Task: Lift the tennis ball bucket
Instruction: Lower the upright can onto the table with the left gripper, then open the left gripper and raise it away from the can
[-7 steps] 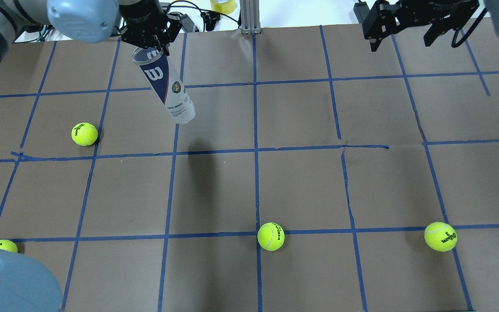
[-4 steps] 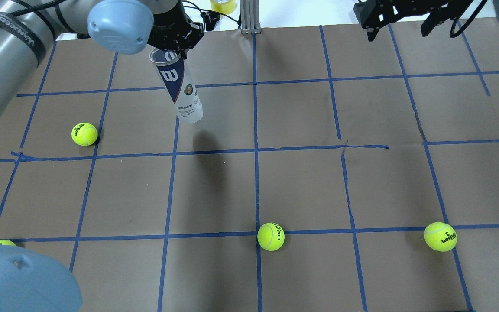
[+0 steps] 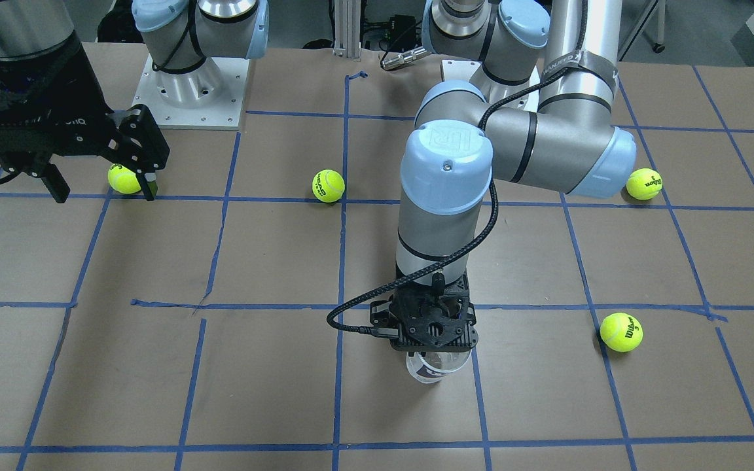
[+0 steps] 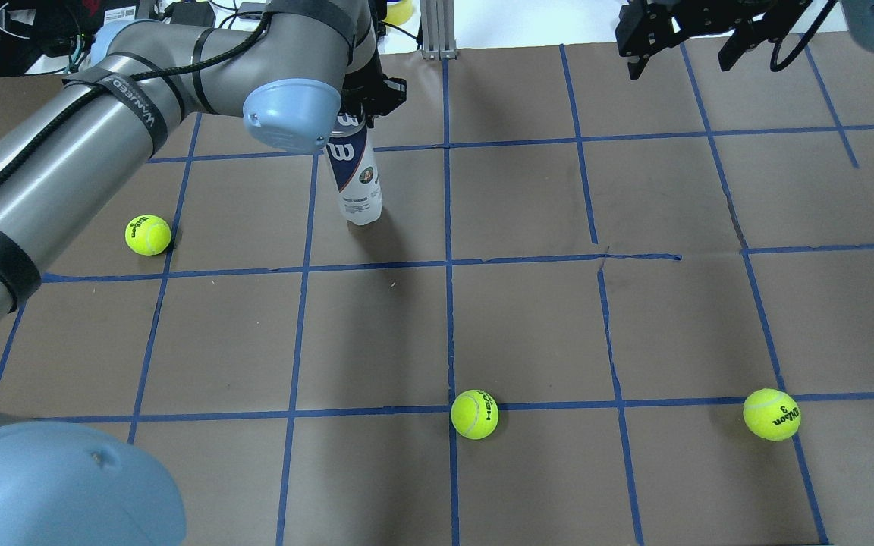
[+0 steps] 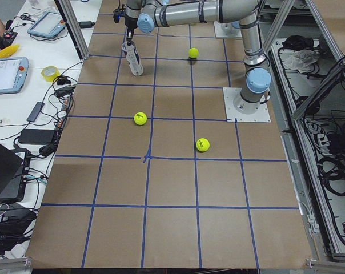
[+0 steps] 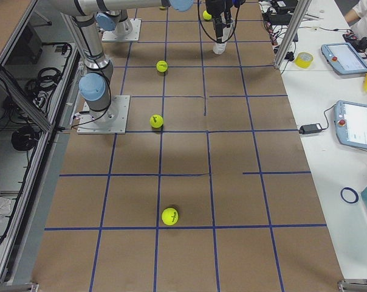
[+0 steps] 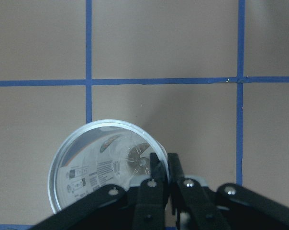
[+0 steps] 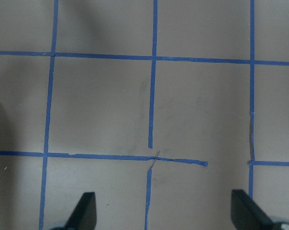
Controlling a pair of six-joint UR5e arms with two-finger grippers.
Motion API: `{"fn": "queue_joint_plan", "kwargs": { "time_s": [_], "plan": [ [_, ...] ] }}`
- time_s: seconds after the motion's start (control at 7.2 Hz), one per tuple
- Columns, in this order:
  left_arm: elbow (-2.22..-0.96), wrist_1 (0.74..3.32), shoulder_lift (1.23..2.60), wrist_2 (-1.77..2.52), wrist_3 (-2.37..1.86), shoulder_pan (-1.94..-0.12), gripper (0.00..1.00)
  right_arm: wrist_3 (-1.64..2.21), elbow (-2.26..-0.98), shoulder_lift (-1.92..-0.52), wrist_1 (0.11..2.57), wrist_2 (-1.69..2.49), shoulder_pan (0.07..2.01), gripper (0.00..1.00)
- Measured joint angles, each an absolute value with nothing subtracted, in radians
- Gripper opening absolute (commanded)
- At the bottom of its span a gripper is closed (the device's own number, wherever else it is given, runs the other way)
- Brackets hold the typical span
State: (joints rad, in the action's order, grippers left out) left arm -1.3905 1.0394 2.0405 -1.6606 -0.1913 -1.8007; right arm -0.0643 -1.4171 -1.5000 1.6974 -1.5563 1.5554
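Over brown gridded table (image 4: 528, 326), left claw (image 7: 162, 165) pinches tennis ball bucket (image 4: 355, 182) by its rim, tube directly below.

Brown tbl (image 4: 528, 326), blue tape grid (image 4: 449, 262), white bench (image 6: 329, 91)

Tennis ball bucket (image 5: 135, 60) tilted, top under L arm (image 5: 184, 11); 4 tennis balls (image 5: 140, 118) on table (image 5: 161, 228).
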Motion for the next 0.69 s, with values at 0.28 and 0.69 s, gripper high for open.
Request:
{"fn": "queue_joint_plan", "kwargs": {
  "time_s": [0.28, 0.69],
  "plan": [
    [-1.399, 1.046, 2.038, -1.655, -0.198, -1.816, 0.95, -0.074, -1.427, -1.490, 1.694, -1.549, 1.555, 1.00],
    [-1.388, 1.075, 2.005, -1.636, -0.209, -1.828, 1.00, -0.078, -1.435, -1.497, 1.689, -1.543, 1.555, 1.00]
  ]
}}
